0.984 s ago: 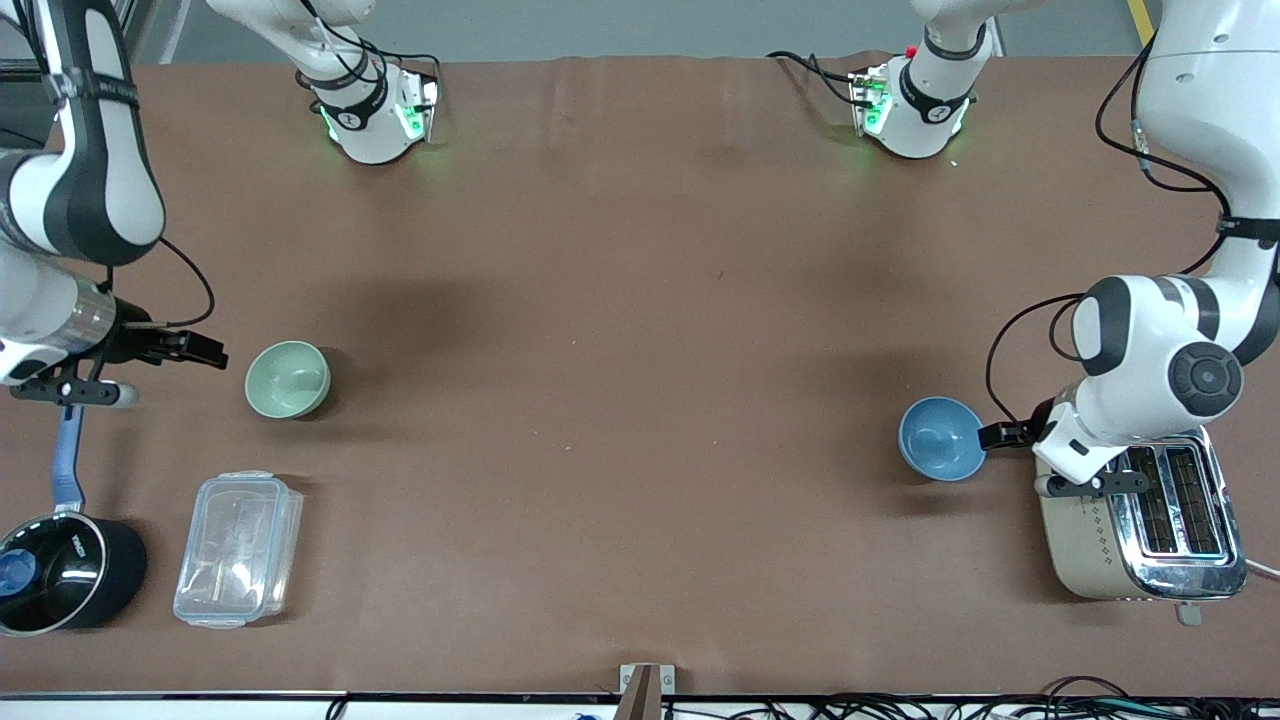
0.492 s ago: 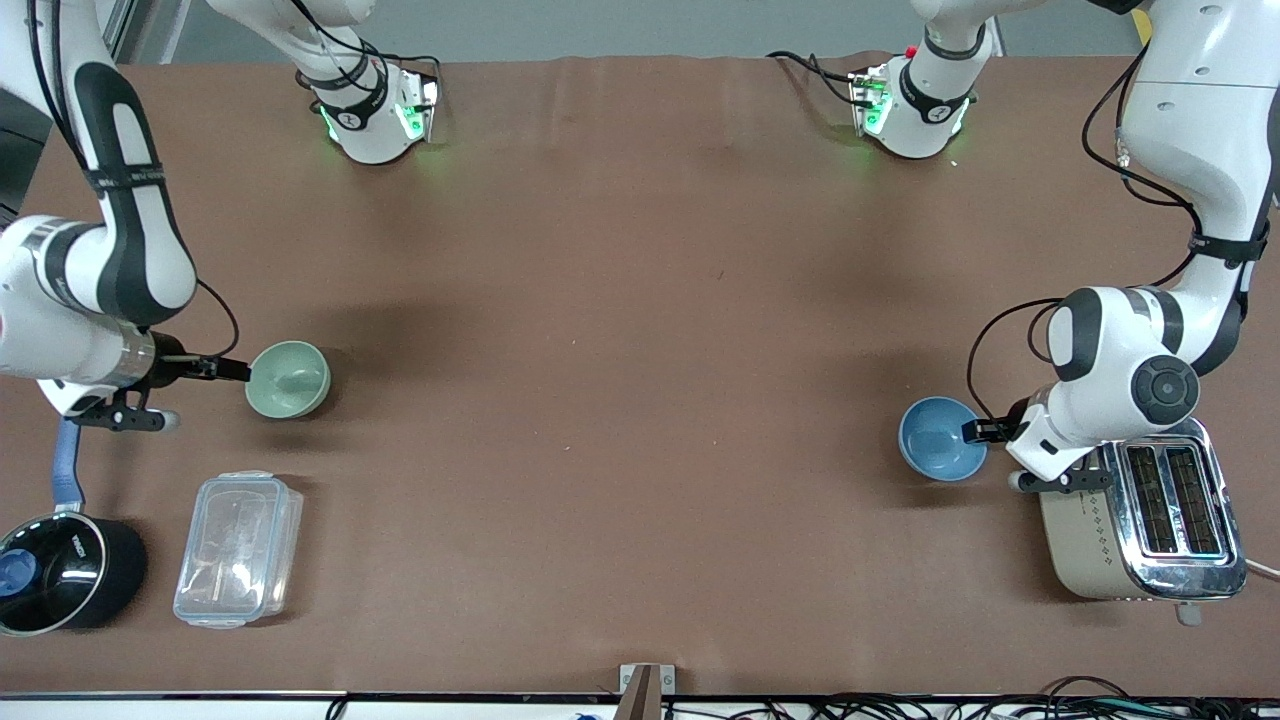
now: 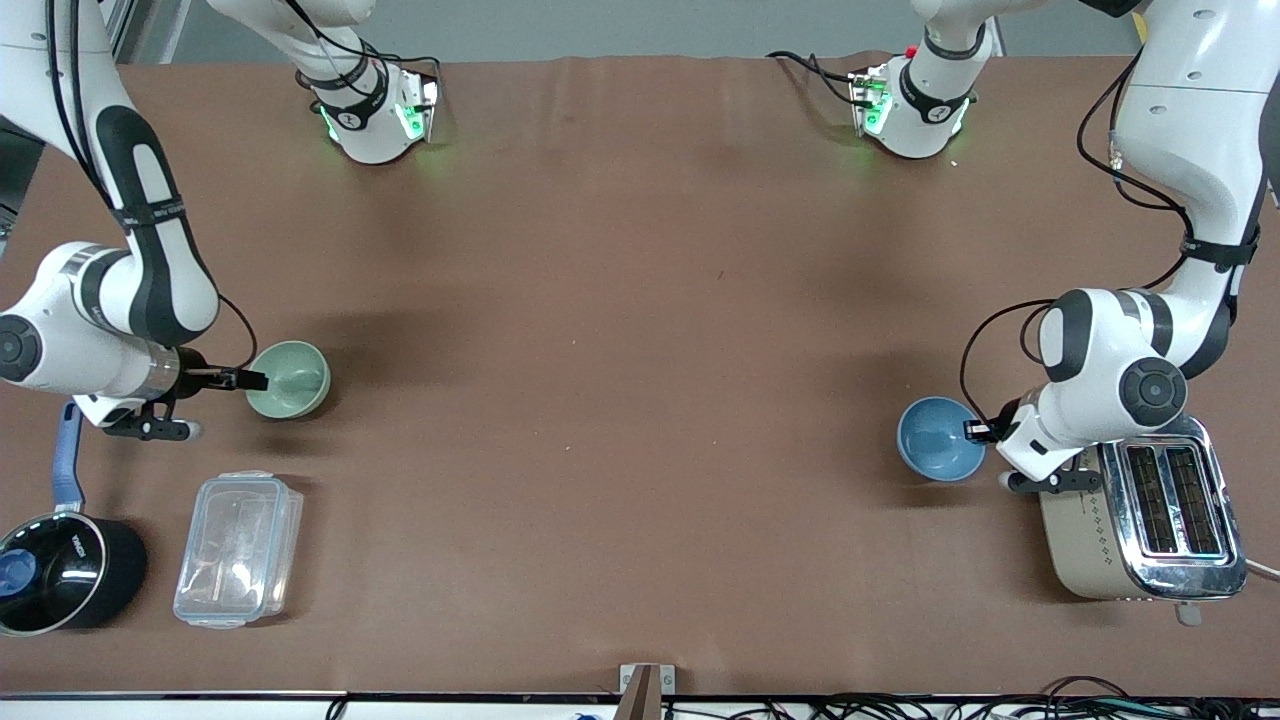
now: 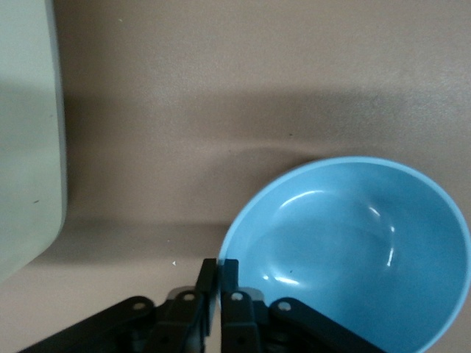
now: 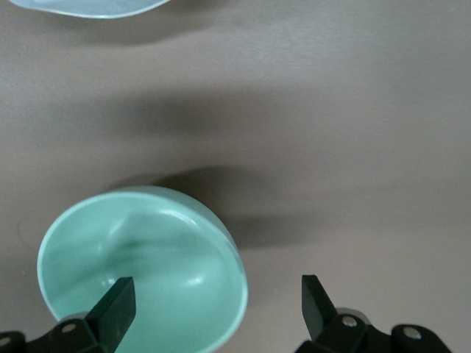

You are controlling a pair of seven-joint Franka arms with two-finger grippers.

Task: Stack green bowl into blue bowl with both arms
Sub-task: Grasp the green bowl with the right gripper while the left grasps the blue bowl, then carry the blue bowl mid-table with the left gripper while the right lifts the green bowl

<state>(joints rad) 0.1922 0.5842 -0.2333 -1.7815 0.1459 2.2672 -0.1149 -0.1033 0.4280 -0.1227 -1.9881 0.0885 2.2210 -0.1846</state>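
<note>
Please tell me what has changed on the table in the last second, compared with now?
The right hand moved in to the green bowl; its fingers are open, one inside the rim. The left hand closed in on the blue bowl, fingers pinched at its rim. Both bowls, the toaster, pot and clear box stayed put.

The table [image 3: 640, 350] is covered in plain reddish brown. The green bowl [image 3: 289, 379] is pale mint all over and glossy. The blue bowl [image 3: 939, 438] is sky blue inside with a lighter rim. Both arms are white with black joint bands and black cables; the ends of two other white arms at the top edge glow green. The right gripper [image 3: 252, 380] and left gripper [image 3: 975, 430] are black. Near the bottom corner at the right arm's end stand a black pot [image 3: 62, 572] with a blue handle and a clear, colourless box [image 3: 238, 549]. The toaster [image 3: 1146, 522] is beige with a dotted diamond pattern and shiny chrome top.
</note>
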